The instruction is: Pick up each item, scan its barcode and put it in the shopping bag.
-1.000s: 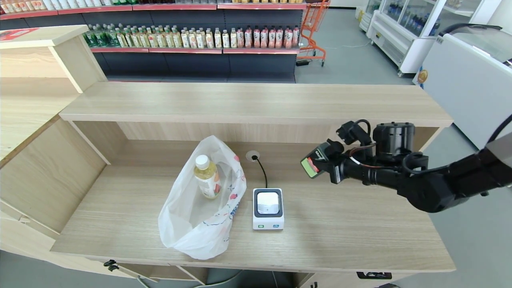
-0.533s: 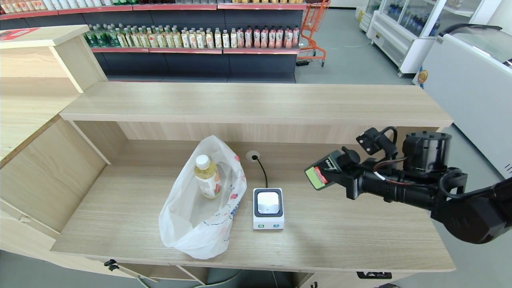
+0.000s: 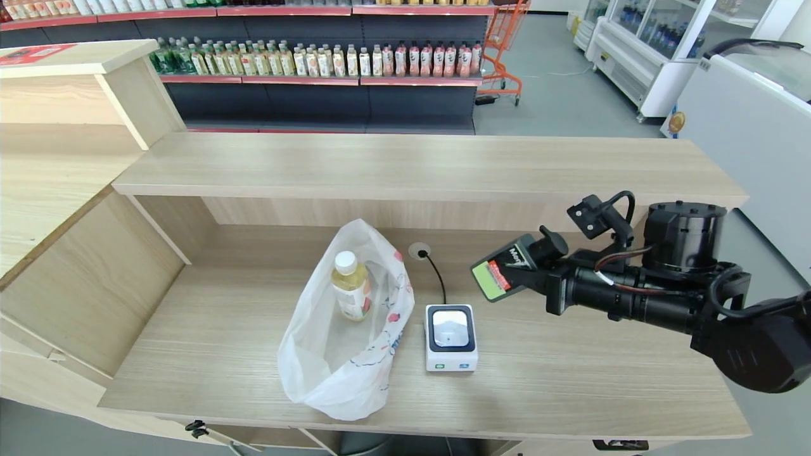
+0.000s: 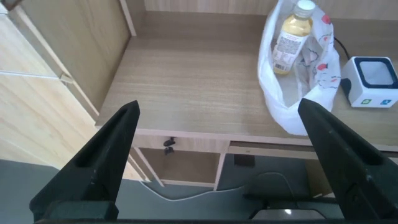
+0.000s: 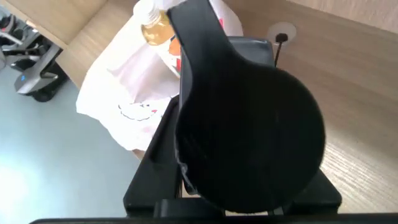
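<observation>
My right gripper (image 3: 514,271) is shut on a black item (image 3: 498,277) with a green and red label, held in the air above and to the right of the white barcode scanner (image 3: 450,335). In the right wrist view the black item (image 5: 249,130) hides the fingers. The white plastic shopping bag (image 3: 345,354) stands open left of the scanner, with a yellow drink bottle (image 3: 350,288) upright inside. My left gripper (image 4: 217,109) is open and holds nothing, off the counter's front edge, facing the bag (image 4: 292,106) and the bottle (image 4: 289,40).
The scanner's black cable (image 3: 436,273) runs to a hole in the counter (image 3: 570,386) behind it. A raised wooden ledge (image 3: 418,168) walls the back and a side panel (image 3: 82,278) the left. Bare counter lies right of the scanner.
The head camera has shifted, moving the whole scene right. My right arm first drew back and rose, then brought the black item closer to the scanner. Bag and bottle stay put.
</observation>
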